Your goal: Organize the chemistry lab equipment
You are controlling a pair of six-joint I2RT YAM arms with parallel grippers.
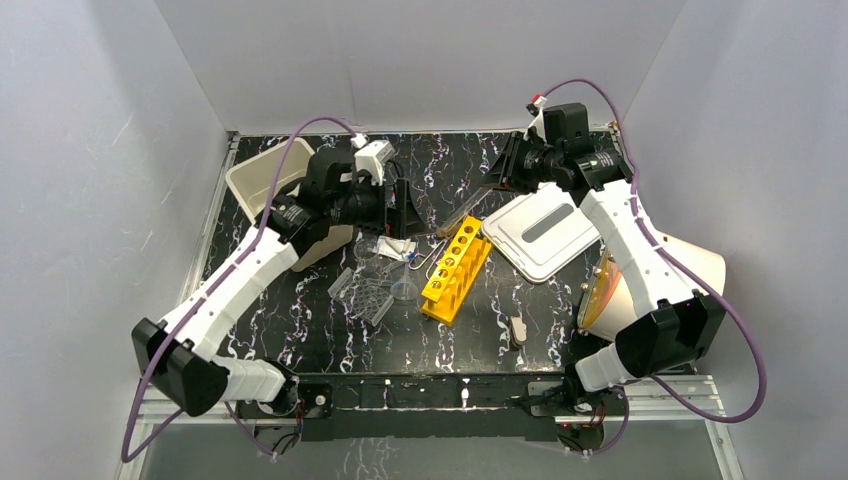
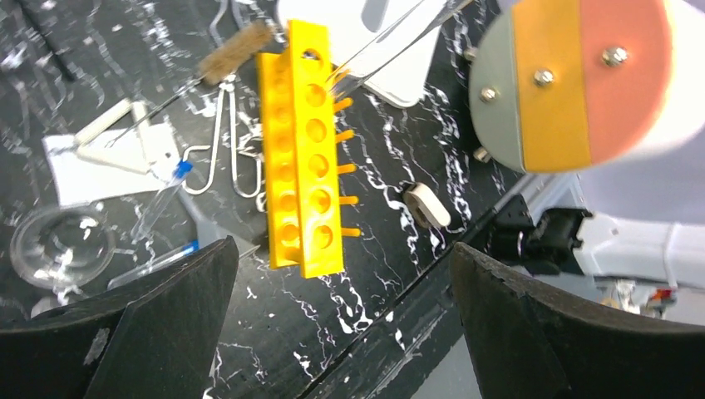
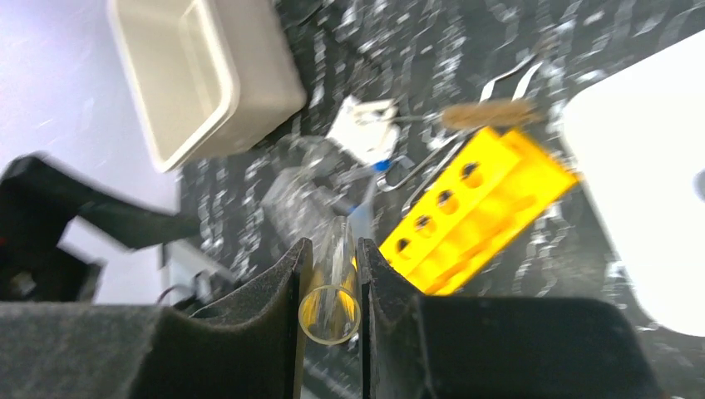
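**Right fingers** [image 3: 270, 324]: I have them clamped on a clear test tube [image 3: 332, 287], one pad on each side near its open rim. The tube runs forward out of my grip at a slant, not upright. Just beyond its far end is the yellow rack [image 3: 470, 208], which stands on the counter [image 3: 499, 50] with its holes facing up. I cannot tell whether the tube tip touches the rack.

**Left fingers** [image 2: 158, 332]: These are wide apart and hold nothing. They are poised high above the counter, to the left of the far end of the same rack, with a round glass dish [image 2: 60, 243] off to one side.

**Step in hand, as I judge it:** loading the tube into the rack.

**Next move calls for:**
1. Tip the tube upright.
2. Centre its closed end over one hole.
3. Lower it until seated.
4. Part the right fingers.

The glass is smooth, so I should keep the clamp firm but light.
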